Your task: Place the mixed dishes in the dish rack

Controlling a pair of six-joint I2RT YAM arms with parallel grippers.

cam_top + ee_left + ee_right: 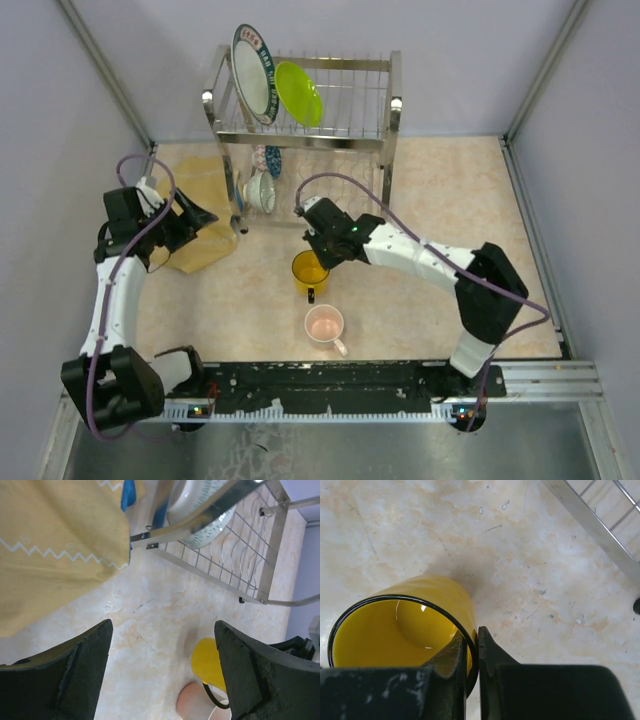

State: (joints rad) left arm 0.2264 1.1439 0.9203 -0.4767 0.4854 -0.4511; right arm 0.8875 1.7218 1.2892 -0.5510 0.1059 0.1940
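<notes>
The right fingers are clenched on the rim of the yellow mug: 1 finger sits inside the mouth and 1 outside, with the thin wall pinched between them. This grip probably suits a mug standing mouth up, since the rim is the easiest part to reach from above. The handle points to the near side, away from the fingers, so it is not in the way. Whether the base rests on the surface or is just clear of it, I cannot tell.

The dish rack stands just beyond these fingers. The pale pink mug sits behind them on the near side, close to the yellow one, mouth up and untouched.

The left fingers are released, spread wide with nothing between them, over bare surface. The yellow patterned cloth lies ahead of them to 1 side. The grey-green bowl is ahead on the other side, in the rack's lower tier, and the blue patterned bowl is next to it.

On the top tier, the white plate with dark patterned rim and the lime-green plate stand on edge, kept upright by the wire slots.

By my count, 4 of the 6 dishes are loaded and only the 2 mugs remain. The yellow one looks set to go next, likely into the open right part of the rack.
</notes>
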